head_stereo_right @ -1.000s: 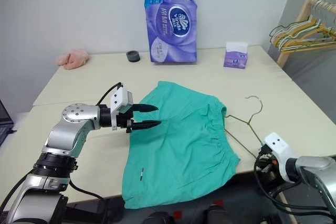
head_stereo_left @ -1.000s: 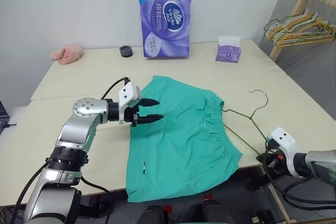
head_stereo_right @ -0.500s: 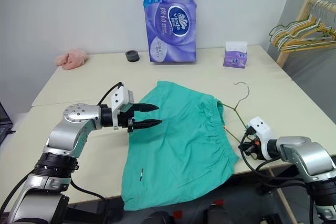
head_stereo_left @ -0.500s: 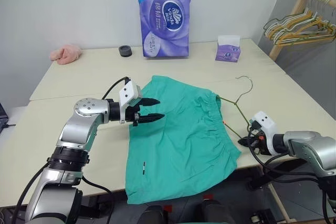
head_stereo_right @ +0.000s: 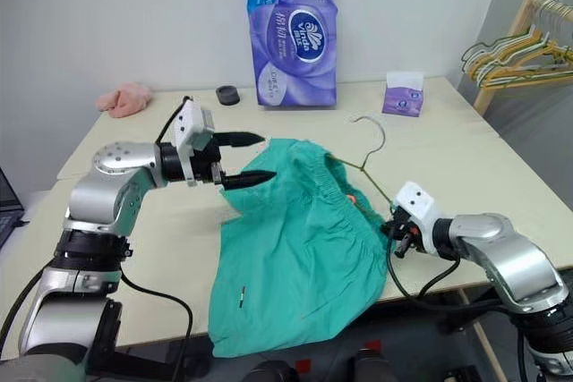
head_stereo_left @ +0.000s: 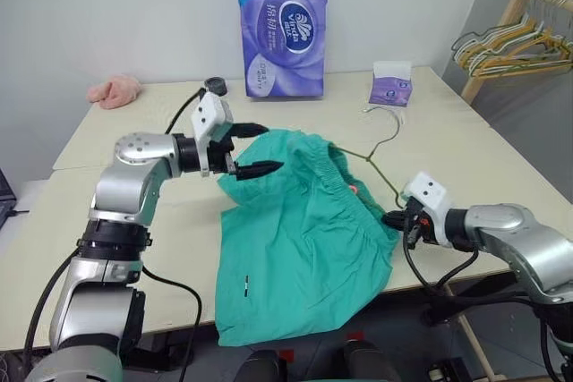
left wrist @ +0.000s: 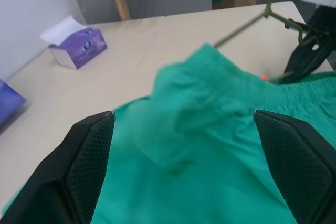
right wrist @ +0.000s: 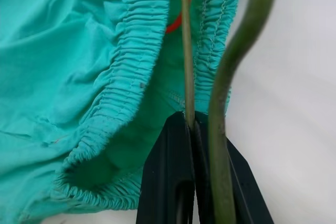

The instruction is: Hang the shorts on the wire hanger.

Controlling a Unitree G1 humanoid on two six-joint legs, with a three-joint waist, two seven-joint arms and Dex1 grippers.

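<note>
Teal shorts [head_stereo_left: 300, 239] lie on the table [head_stereo_left: 134, 131]; right gripper [head_stereo_left: 394, 219] clenched on the wire hanger [head_stereo_left: 374, 163], left gripper [head_stereo_left: 249, 149] released above the shorts.

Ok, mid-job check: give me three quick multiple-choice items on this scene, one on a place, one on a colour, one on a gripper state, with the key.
1. Where does the purple tissue box stand?
A. on the shorts
B. on the table's far right part
C. beside the pink cloth

2. What colour are the shorts?
A. teal-green
B. yellow
C. white

3. How is the right gripper?
A. open over the table
B. shut on the shorts' hem alone
C. shut on the wire hanger

Key: 1 B, the box sits on the table far to the right, clear of the shorts. 2 A, the fabric is teal-green in both head views. 3 C, the right wrist view shows its fingers pressed together on the thin wire of the wire hanger.
</note>
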